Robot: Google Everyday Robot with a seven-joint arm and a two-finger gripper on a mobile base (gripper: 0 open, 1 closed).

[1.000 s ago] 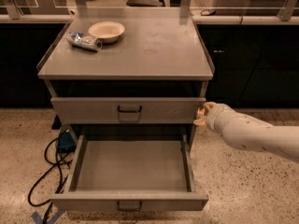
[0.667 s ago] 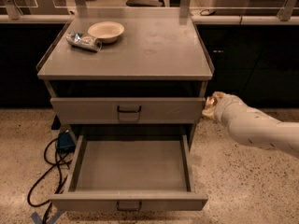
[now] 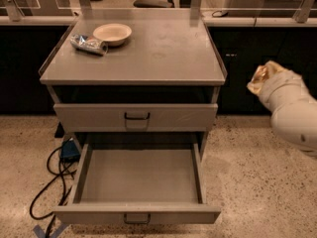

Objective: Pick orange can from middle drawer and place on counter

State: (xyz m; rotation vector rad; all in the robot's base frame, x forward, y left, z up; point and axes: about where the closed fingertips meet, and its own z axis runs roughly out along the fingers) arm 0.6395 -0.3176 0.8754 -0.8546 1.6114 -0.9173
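The middle drawer point(image 3: 94, 213) is pulled out at the bottom of the camera view, and its flat grey floor is bare. No orange can shows in it; the can is in my gripper. The counter point(image 3: 158, 51) is the grey top of the cabinet above it. My gripper point(image 3: 259, 79) is the tan end of the white arm at the right. It hangs in the air to the right of the cabinet, about level with the counter's front edge and apart from it.
A pale bowl point(image 3: 112, 33) and a silver-blue cylinder point(image 3: 89, 43) lying on its side sit at the counter's back left. The drawer above point(image 3: 137, 117) is closed. Black cables point(image 3: 47, 182) and a blue plug lie on the floor at the left. A pale ledge with glass panels point(image 3: 257, 20) runs behind.
The arm has drawn back to the right and risen, from the cabinet's right edge beside the closed drawer to open air. The drawers have not moved.
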